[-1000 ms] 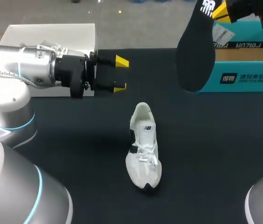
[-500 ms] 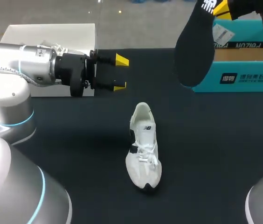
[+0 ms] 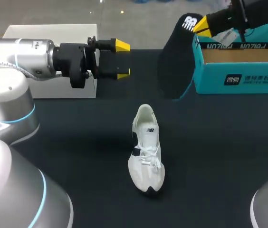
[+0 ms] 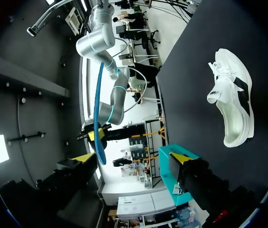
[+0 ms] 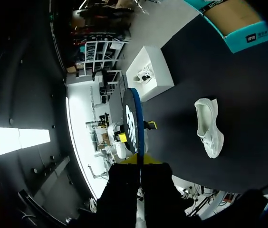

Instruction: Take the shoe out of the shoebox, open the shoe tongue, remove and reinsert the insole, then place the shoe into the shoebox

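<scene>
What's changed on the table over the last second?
The right gripper, shut on the insole, has swung it from in front of the shoebox toward the left arm's side, so it now hangs nearer the table's middle. The left gripper, open and empty, has shifted a little farther up the head view. The shoe and shoebox have not moved.
</scene>
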You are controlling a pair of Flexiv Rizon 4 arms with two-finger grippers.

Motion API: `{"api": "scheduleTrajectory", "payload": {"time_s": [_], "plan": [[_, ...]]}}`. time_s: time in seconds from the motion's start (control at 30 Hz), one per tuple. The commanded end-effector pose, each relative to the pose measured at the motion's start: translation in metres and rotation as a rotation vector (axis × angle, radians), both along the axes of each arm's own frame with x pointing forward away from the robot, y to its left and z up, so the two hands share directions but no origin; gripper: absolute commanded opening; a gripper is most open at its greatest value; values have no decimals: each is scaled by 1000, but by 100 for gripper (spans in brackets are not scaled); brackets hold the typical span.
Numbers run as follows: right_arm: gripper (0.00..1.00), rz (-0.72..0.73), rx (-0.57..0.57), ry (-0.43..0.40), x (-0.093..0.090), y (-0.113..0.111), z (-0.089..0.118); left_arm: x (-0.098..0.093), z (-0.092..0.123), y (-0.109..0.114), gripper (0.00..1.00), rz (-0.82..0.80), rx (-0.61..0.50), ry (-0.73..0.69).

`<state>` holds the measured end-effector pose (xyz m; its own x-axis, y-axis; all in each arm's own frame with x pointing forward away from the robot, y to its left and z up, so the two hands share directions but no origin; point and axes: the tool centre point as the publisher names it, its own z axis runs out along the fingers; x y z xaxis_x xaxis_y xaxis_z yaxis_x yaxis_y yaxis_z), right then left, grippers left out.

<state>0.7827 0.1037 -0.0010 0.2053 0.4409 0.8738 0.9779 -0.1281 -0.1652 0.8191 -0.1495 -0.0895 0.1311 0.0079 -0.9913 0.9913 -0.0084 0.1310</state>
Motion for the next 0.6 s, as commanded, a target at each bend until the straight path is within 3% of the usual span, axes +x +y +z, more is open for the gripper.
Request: {"api": "scheduleTrajectory", "payload": {"time_s": [0.03,0.3,0.6], "plan": [[0,39,-26,7,10,24,-5,2,-1,-2,100,13,-9,3],[0,79,-102,16,7,40,-18,10,-8,2,100,59,-33,18],[0,76,-140,14,5,40,-10,11,-10,4,100,50,-39,33]]}}
